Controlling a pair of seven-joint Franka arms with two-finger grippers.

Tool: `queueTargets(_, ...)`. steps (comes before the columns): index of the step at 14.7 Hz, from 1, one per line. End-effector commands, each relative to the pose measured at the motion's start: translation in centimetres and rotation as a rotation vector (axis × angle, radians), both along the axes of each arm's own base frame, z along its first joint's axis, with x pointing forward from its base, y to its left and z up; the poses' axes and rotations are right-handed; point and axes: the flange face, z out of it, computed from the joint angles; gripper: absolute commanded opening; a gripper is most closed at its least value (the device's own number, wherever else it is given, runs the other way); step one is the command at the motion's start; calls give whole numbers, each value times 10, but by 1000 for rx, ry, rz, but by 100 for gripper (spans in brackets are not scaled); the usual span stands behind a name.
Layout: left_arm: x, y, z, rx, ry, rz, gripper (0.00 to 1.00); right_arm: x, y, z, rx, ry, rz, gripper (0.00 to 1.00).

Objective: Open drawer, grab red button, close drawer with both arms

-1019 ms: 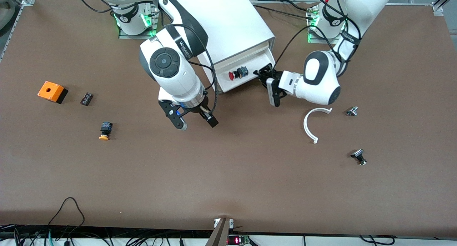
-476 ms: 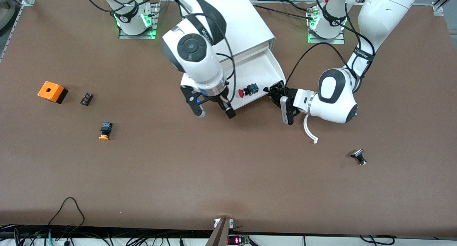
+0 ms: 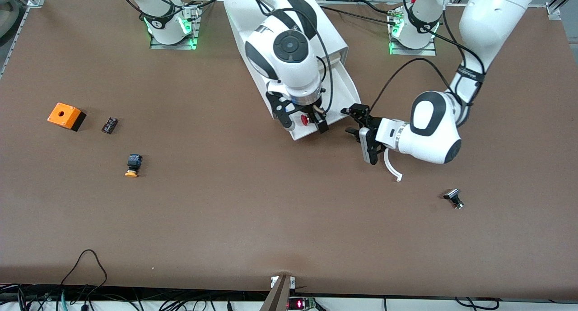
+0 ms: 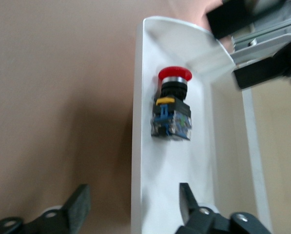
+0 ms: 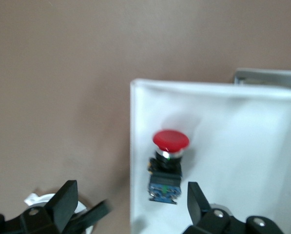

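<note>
The middle drawer [image 3: 344, 93] is pulled far out of the white cabinet [image 3: 253, 13]. The red-capped button [image 3: 305, 119] lies on its side on the drawer floor, close to the front wall. My right gripper [image 3: 303, 125] hangs open over the drawer's front, above the button. In the right wrist view its fingers [image 5: 196, 201] straddle the front wall, with the button [image 5: 168, 163] just ahead. My left gripper [image 3: 350, 120] is open and empty beside the drawer's front corner toward the left arm's end. The left wrist view shows the button [image 4: 172, 109] on the drawer floor [image 4: 164, 165].
A white curved strip [image 3: 392, 166] lies under the left wrist. A small metal part [image 3: 453, 198] lies nearer the camera. Toward the right arm's end lie an orange box [image 3: 66, 115], a small black part [image 3: 109, 124] and an orange-yellow capped button [image 3: 132, 165].
My left gripper drew the drawer farther out, then let go and backed off. My right arm swung from over the table to over the drawer's front, above the button.
</note>
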Motion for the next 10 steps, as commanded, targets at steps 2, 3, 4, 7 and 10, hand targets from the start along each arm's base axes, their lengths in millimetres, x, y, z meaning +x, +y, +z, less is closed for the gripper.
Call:
queueTargets(2, 29, 14, 64, 218, 89, 2, 100, -20, 25, -32, -57, -17, 21, 99)
queueTargets(3, 33, 18, 74, 271, 98, 12, 100, -22, 25, -39, -69, -10, 24, 99)
queueTargets(4, 37, 21, 83, 318, 101, 28, 100, -26, 25, -47, -79, -1, 29, 99)
queueTargets(7, 49, 40, 99, 407, 150, 148, 100, -35, 25, -61, -105, 13, 57, 93)
queueTargets(10, 58, 57, 117, 498, 160, 219, 100, -29, 21, -53, -102, 1, 123, 6)
